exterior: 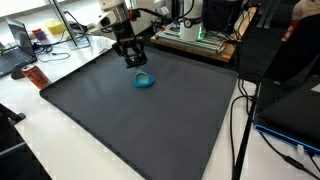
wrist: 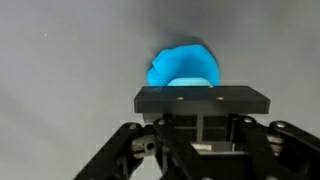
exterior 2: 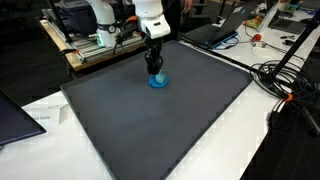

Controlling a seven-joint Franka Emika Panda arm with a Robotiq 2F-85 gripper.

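A small bright blue flat lump, with a separate pale teal piece over it, lies on the dark grey mat (exterior: 130,130) (exterior 2: 150,130) near its far edge. My gripper (exterior: 135,60) (exterior 2: 154,65) hangs just above and beside it. In the wrist view the gripper (wrist: 203,120) is half shut on a flat black rectangular block (wrist: 203,99) that spans the jaws. The blue object (wrist: 185,68) shows just beyond the block, partly hidden by it. The fingertips are hidden behind the block.
The mat lies on a white table (exterior 2: 255,130). A laptop (exterior: 15,55) and a red item (exterior: 35,77) sit at one side. Cables (exterior 2: 285,85) trail along the table edge. An equipment rack (exterior 2: 85,40) stands behind the arm. Dark stands (exterior: 285,90) crowd one side.
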